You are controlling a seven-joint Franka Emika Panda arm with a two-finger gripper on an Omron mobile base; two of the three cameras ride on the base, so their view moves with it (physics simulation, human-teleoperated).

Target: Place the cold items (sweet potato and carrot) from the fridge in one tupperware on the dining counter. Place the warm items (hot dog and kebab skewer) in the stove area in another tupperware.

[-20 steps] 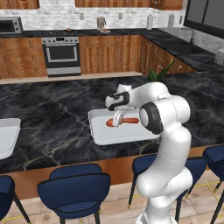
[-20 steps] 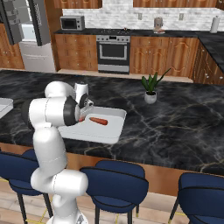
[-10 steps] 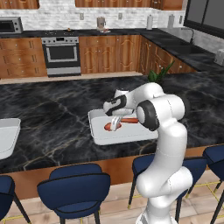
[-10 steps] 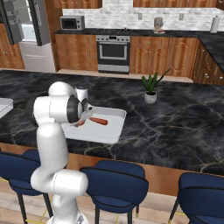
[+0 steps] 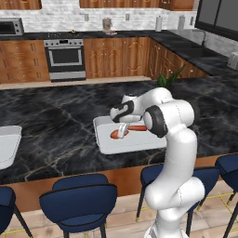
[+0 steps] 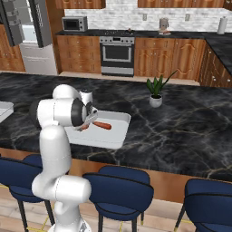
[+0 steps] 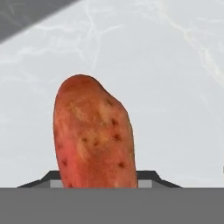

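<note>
A reddish-brown sweet potato (image 7: 94, 135) stands close in the hand view, gripped low between my two dark fingertips (image 7: 146, 177) over the white floor of a tupperware (image 7: 175, 87). From the base views, my gripper (image 5: 122, 130) hangs down into the white tupperware (image 5: 106, 145) on the dining counter, shut on the sweet potato (image 5: 115, 134). An orange carrot (image 5: 138, 128) lies in the same tupperware just right of it. In the right base view the carrot (image 6: 103, 125) lies beside the gripper (image 6: 89, 122) and the sweet potato (image 6: 83, 128) in that tupperware (image 6: 113, 137).
A second white tupperware (image 5: 7, 145) sits at the counter's left end, also seen at the edge (image 6: 2, 108). A small potted plant (image 6: 156, 93) stands further right on the black marble counter (image 5: 56, 121). Blue stools (image 5: 79, 202) line the near side. The stove (image 5: 65, 58) is far behind.
My gripper has come down with the sweet potato from above the tupperware to just over its floor, beside the carrot. The carrot has not moved.
</note>
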